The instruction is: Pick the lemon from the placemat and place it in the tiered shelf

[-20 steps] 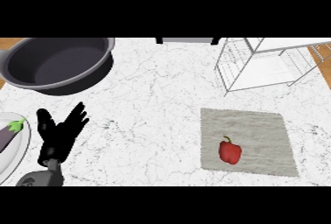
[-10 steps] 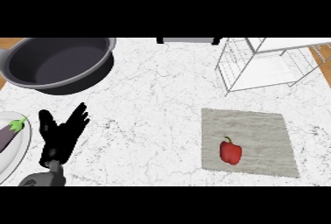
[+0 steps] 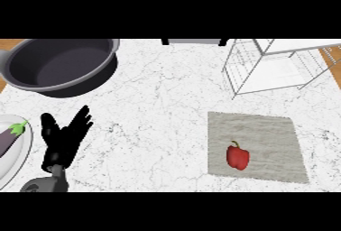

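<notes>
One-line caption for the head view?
Red pepper on placemat, wire shelf behind; open left hand rests near eggplant plate.

The setting was a kitchen: a white marble surface (image 3: 166,113) carried a dark cooking pot (image 3: 60,65) at 10 o'clock, a wire tiered shelf (image 3: 279,65) at 2 o'clock, and an eggplant (image 3: 12,137) on a plate (image 3: 20,162) at 9 o'clock.

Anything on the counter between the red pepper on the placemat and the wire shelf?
Nothing visible. The red bell pepper lies on the grey placemat; only bare white marble counter separates the mat from the white wire tiered shelf behind it. No lemon shows.
</notes>
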